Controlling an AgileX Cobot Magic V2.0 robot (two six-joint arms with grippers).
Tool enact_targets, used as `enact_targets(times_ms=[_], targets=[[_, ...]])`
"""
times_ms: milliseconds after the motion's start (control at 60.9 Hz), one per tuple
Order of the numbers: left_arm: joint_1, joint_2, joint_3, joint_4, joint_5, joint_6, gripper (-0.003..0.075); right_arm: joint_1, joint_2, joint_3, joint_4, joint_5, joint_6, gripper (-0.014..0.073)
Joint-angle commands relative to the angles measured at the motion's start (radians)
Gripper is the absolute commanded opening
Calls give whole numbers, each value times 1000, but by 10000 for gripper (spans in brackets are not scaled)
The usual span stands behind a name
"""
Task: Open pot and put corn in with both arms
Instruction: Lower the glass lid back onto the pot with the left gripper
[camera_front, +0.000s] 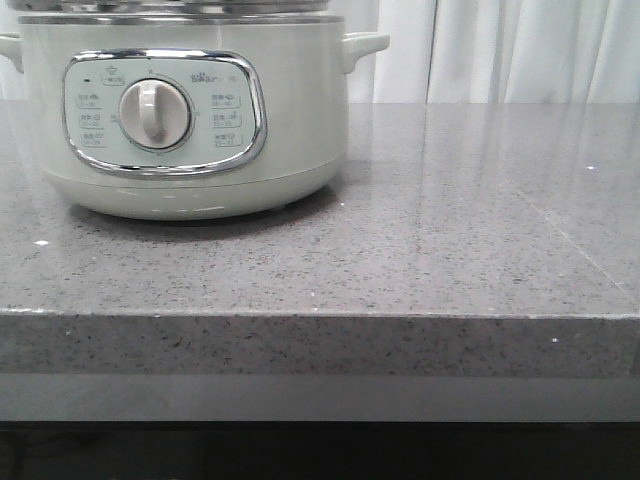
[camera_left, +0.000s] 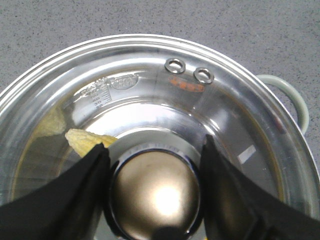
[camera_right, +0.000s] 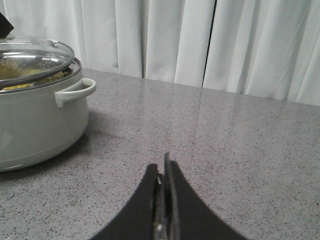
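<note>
Pot (camera_front: 190, 110): pale green-white electric cooker at the left of the grey stone counter (camera_front: 450, 250), its chrome-framed panel and round dial (camera_front: 155, 113) facing the front camera; small side handle (camera_front: 365, 45) toward the counter's middle.
Lid (camera_left: 150, 100): glass with a steel rim, two steam vents and a round metal knob (camera_left: 155, 192). The right wrist view shows it sitting slightly tilted on the pot rim, so it looks not quite seated.
Left gripper (camera_left: 155, 185): directly above the lid, its fingers (camera_left: 85, 180) spread to either side of the knob. They look close against it, but I cannot tell whether they are clamped on it.
Corn (camera_left: 87, 141): yellow pieces visible through the glass, inside the pot, beside the knob.
Right gripper (camera_right: 164, 200): clenched on nothing, well above bare counter, well apart from the pot.
Step in hand: judging by corn inside and the lid on top, the task looks near its end, with the lid being put back.
Next move: probably letting the lid settle flat, then spreading the left fingers and lifting straight up.
Risk: a tilted lid could slide if let go early.
</note>
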Motion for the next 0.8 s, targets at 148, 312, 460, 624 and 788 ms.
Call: enact_targets(times_ms=[148,312,460,624,788], targets=[[-4,-28,-45,-11,-121,-8,200,2,5,-25,-7,-76,-6,-68],[-4,-28,-45,-11,-129,-8,200,2,5,-25,-7,-76,-6,-68],[-4,-28,-45,-11,-150,-8,200,2,5,-25,-7,-76,-6,-68],[-4,-28,-45,-11,-150,-8,200,2,5,-25,-7,-76,-6,-68],[-4,-28,-45,-11,-141,-8,201,2,5,-25,-7,-76,-6,-68]])
